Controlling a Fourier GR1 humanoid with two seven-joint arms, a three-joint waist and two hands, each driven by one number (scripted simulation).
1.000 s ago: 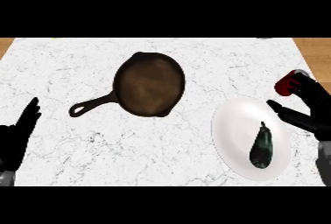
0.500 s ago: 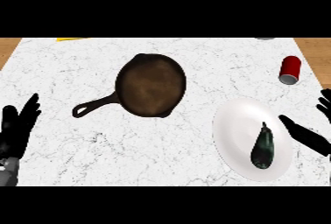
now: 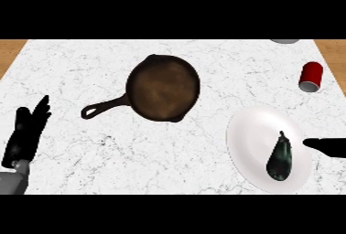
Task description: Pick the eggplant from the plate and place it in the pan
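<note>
White marble counter (image 3: 169, 151) filling pretty much the whole view, wood showing at the top left and top right corners; dark brown cast-iron pan (image 3: 163, 88) up near the middle, round bowl sitting bare, handle sticking out toward the lower left and ending well short of the left hand; white plate (image 3: 251, 137) lower right, looking taller than wide, well apart from the pan; eggplant (image 3: 280, 156) lying on the plate's right half, dark green-black, stem end pointing up, fat end down near the plate's lower rim, so not in the pan yet.

Left hand (image 3: 25, 132) at the left edge, grey forearm below it coming up from the lower corner, fingers straight and pointing up, close together, holding nothing, just resting over the counter; right hand (image 3: 328, 146) only poking in from the right edge as a black tip, level with the eggplant's upper part and just beside the plate's rim, not touching the eggplant as far as can be made out; too little of it showing, so can't tell whether those fingers are spread or curled.

Red can (image 3: 311, 77) lying on the counter at the upper right, well above the plate; sliver of something grey (image 3: 286, 41) cut off at the top edge, no idea what.
</note>
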